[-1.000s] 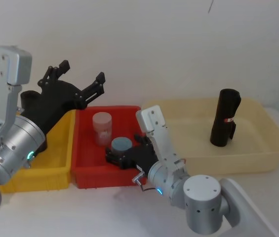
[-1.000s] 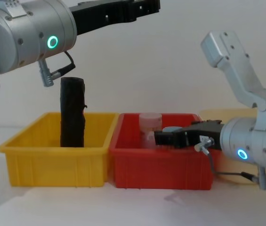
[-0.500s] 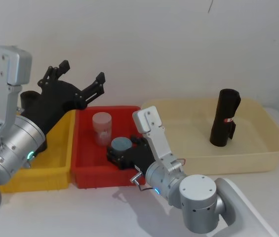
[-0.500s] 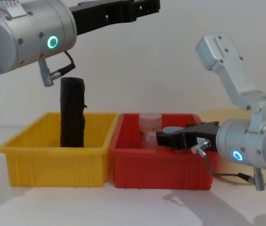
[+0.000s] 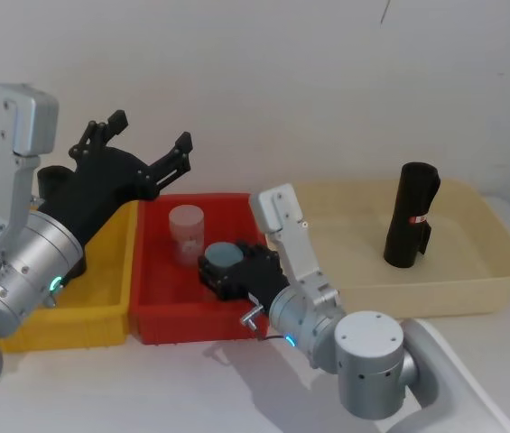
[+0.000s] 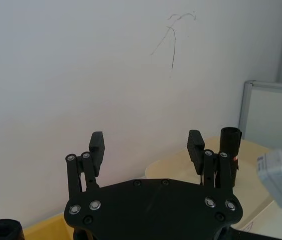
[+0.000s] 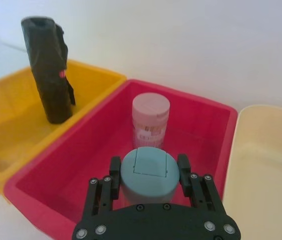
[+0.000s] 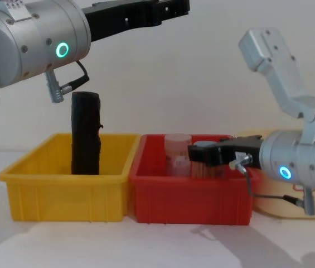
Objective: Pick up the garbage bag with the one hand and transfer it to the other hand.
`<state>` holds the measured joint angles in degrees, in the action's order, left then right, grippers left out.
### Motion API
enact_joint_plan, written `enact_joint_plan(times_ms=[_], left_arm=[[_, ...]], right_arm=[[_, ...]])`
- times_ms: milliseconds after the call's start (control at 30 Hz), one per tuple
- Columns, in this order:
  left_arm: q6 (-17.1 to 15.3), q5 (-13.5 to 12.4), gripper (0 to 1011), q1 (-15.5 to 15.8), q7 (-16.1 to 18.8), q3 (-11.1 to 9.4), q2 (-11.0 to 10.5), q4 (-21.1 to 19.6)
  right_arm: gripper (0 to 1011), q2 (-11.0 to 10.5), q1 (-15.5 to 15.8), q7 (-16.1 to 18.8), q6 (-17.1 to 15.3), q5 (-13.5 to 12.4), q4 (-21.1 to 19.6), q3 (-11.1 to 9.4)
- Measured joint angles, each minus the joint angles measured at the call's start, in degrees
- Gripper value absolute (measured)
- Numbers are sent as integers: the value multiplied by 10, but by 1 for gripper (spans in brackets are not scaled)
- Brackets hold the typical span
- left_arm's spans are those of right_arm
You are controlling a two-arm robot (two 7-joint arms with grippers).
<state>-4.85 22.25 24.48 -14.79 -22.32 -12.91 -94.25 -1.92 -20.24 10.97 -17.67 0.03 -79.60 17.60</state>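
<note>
Gripping a grey-blue lidded jar (image 7: pixel 148 176) inside the red bin (image 5: pixel 160 317), the right gripper (image 7: pixel 148 166) has its fingers clamped on the jar's round sides.
The garbage bag (image 5: pixel 410 216), a tall matte black roll with a red-and-white sticker, stands in the smooth cream tray (image 5: pixel 471 290) with bare floor around it, well apart from both grippers. The left gripper (image 5: pixel 146 133) hangs in free air above the yellow bin (image 5: pixel 101 317), prongs spread and empty. A crinkled black roll (image 8: pixel 86 134) stands in that bin; a translucent pink jar (image 5: pixel 186 233) stands just beyond the held one.
</note>
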Motion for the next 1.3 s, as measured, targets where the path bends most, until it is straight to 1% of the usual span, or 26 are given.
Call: enact_joint_plan(times_ms=[233, 267, 400, 667, 733, 800, 833, 967, 1067, 1167, 1300], left_arm=[[0, 0, 1001, 0, 0, 0, 0, 0], [0, 0, 1001, 0, 0, 0, 0, 0], [0, 0, 1001, 0, 0, 0, 0, 0], [0, 0, 1001, 0, 0, 0, 0, 0], [0, 0, 1001, 0, 0, 0, 0, 0], [0, 0, 1001, 0, 0, 0, 0, 0], [0, 0, 1001, 0, 0, 0, 0, 0], [0, 0, 1001, 0, 0, 0, 0, 0], [0, 0, 1001, 0, 0, 0, 0, 0], [0, 0, 1002, 0, 0, 0, 0, 0], [0, 0, 1001, 0, 0, 0, 0, 0]], right_arm=[[666, 4, 0, 13, -13, -24, -24, -15], [666, 4, -1, 16, -15, -30, -30, -19], [666, 6, -3, 21, -15, -44, -46, -31], [666, 7, -13, 22, -2, -67, -67, -61], [666, 4, -19, 21, 6, -75, -69, -75], [666, 3, -20, 21, 9, -77, -69, -77], [666, 1, -22, 20, 14, -79, -70, -83], [666, -8, -26, 19, 29, -82, -66, -95], [666, -12, -27, 18, 34, -82, -63, -98], [666, -23, -27, 17, 47, -78, -54, -100], [666, -31, -26, 17, 54, -73, -47, -99]])
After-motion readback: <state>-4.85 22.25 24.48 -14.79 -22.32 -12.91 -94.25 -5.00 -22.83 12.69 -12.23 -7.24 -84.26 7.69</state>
